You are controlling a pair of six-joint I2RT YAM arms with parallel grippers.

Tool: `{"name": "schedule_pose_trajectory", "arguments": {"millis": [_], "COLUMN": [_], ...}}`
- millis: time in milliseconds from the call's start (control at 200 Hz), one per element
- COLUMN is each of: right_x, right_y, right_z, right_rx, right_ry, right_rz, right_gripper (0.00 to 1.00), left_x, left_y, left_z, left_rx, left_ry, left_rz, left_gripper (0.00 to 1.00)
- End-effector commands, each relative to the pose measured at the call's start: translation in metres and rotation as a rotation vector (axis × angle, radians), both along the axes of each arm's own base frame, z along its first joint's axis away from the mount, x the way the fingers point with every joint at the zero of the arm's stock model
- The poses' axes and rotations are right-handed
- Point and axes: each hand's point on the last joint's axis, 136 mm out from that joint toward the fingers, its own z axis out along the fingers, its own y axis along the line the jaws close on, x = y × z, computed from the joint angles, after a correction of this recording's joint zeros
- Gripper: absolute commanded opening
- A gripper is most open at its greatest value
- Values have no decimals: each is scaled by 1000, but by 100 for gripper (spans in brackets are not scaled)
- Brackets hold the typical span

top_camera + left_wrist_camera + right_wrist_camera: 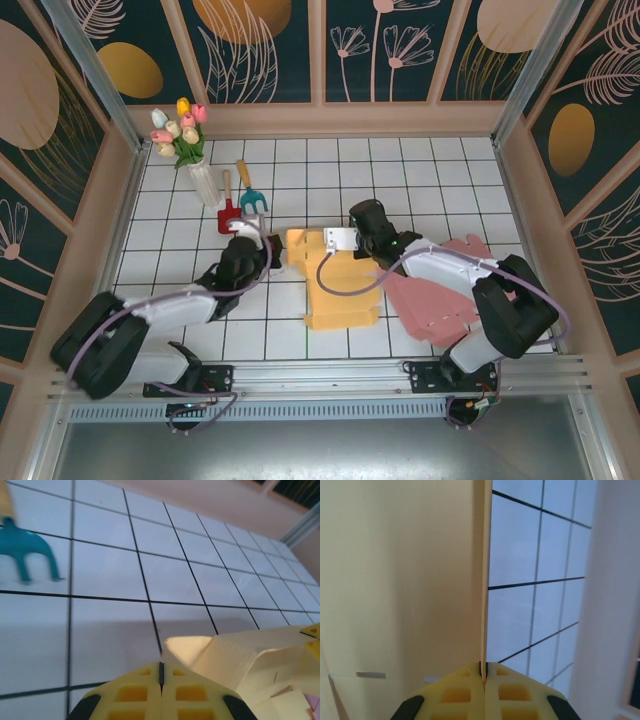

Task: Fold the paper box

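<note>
in the middle of the white tiled worktop [420, 180] lies the pale yellow paper box [335, 300], mostly flat, its near edge close to the aluminium front rail [330, 372] but apart from it. beyond the box, open tile runs to the tan back wall [350, 120]. there is open tile too on the near left, beside the left arm. on the right, a pink cut paper sheet [445, 290] lies just beside the box's right edge, partly under the right arm and reaching toward the right wall, so that side is crowded.

in the far left corner stands a white vase of tulips [190, 160]. a red toy shovel [227, 212] and a teal toy rake [252, 198] lie just beside it, near the box's far left corner.

the left end effector [161, 674] is clenched at that far left corner. a cream flap corner sits right at its fingertips, and i cannot tell whether the paper is pinched. in the left wrist view the rake lies ahead to the left, apart from the box.

the right end effector [483, 669] is at the box's far edge, clenched on a thin flap that stands upright. the flap's edge rises straight from between the fingers, with a cream panel to its left and open tile to its right.
</note>
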Motion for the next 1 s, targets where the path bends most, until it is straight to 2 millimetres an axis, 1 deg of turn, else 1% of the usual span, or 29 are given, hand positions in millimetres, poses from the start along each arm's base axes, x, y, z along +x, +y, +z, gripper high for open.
{"name": "schedule_pose_trajectory", "arguments": {"millis": [0,80,125,190,230,275,350,440,571,691,776,876,916,996], "right_x": [9,2,-1,-5,-8,-12,-18,-23,-28,-33,-35,-39,-40,-39], "right_y": [11,22,28,37,42,49,57,63,65,64,61,57,55,52], "right_z": [44,60,71,87,90,89,83,74,61,43,26,10,4,1], "right_rx": [29,69,101,160,179,187,173,148,143,120,95,67,51,35], "right_ry": [-244,-339,-394,-465,-479,-482,-495,-518,-486,-454,-421,-373,-366,-379], "right_rz": [38,91,109,124,137,154,183,206,232,259,271,297,311,319], "right_gripper": [0,0,0,0,0,0,0,0,0,0,0,0,0,0], "left_x": [-12,-23,-27,-33,-37,-40,-40,-37,-33,-37,-40,-42,-43,-43], "left_y": [35,54,61,62,57,53,52,59,79,86,83,69,65,59], "left_z": [6,4,2,3,6,9,12,9,-7,-16,-22,-24,-25,-29], "left_rx": [13,9,0,-12,-19,-18,2,36,64,43,31,15,14,26], "left_ry": [-72,-90,-102,-133,-165,-193,-219,-221,-156,-149,-138,-125,-125,-124], "left_rz": [112,164,181,161,120,84,68,108,230,256,235,159,134,104], "left_gripper": [0,0,4,14,20,25,27,29,29,32,32,32,32,32]}}
